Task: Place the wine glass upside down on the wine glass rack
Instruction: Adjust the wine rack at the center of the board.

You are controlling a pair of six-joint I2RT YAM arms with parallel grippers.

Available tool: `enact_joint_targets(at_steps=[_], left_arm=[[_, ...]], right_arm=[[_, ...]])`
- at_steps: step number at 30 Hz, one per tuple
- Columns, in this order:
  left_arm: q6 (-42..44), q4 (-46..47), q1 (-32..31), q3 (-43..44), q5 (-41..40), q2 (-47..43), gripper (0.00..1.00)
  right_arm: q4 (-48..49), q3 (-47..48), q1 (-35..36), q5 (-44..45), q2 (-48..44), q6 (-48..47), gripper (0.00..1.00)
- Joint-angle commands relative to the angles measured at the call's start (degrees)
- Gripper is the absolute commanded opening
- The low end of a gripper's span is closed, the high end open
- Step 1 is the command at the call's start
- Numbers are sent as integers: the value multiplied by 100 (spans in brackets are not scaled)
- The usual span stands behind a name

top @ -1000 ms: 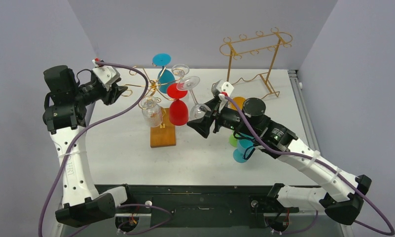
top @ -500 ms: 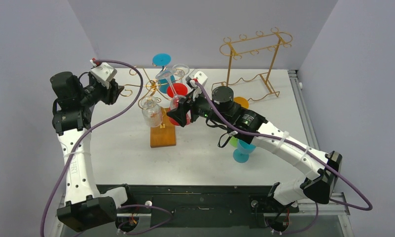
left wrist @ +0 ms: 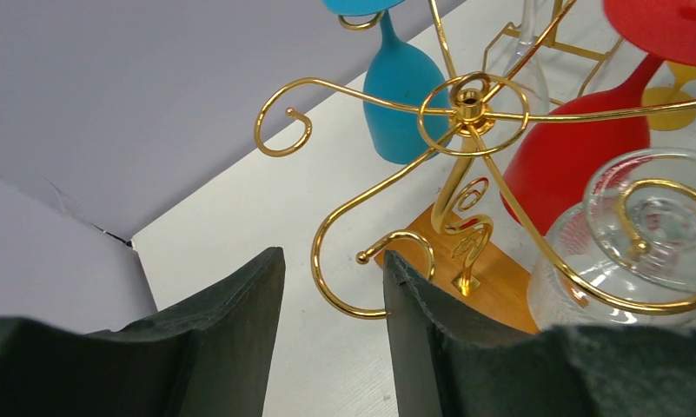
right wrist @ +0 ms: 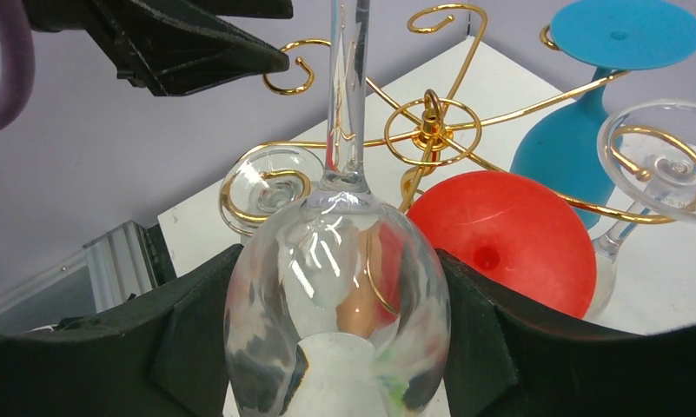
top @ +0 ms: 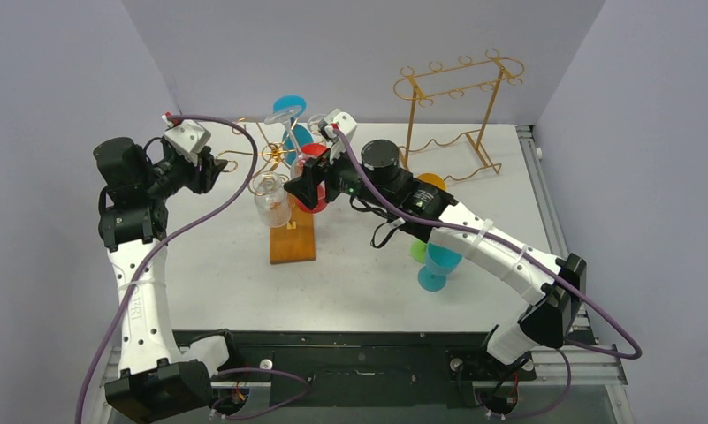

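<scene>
Your right claw [right wrist: 337, 352] is shut on the bowl of the glass [right wrist: 342, 261]. Both fingers press its sides, the rim faces down, and the stem runs up and away from the wrist. The foot lies past the top of the wrist view.

Just beyond the stem stands the rack [right wrist: 429, 130], its hub a little right of the stem line. Right of the claw and under the hub hangs a red glass [right wrist: 500, 239], close to your right finger. A blue glass [right wrist: 570, 148] hangs farther right. Left of the stem, a clear glass [right wrist: 270, 187] already sits with its foot in a spiral.

Up and left past the stem is an empty curl [right wrist: 292, 87]. Near it, the left claw [left wrist: 331, 343] faces the rack from the far side, fingers parted, holding nothing and touching no wire.

You are, I judge, in the approach. The glass is up and inverted beside the rack, but not yet hung on an arm.

Next, steer the stem sideways into the empty curl so the foot sits above the wire. Lower until the wire carries it, and only then part the fingers. Mind the red glass, because a brush from your finger could set it swinging.
</scene>
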Motion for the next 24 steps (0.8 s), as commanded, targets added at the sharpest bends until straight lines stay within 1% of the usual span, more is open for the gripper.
enact_joint_targets(at_steps=[1, 6, 24], left_arm=[[-10, -54, -21, -102, 369, -220, 42], [-13, -290, -63, -155, 506, -283, 42], [-298, -384, -214, -767, 729, -780, 40]], right_arm=[[354, 352, -115, 61, 79, 43, 0], [312, 375, -192, 84, 137, -7, 0], [250, 310, -432, 63, 91, -186, 0]])
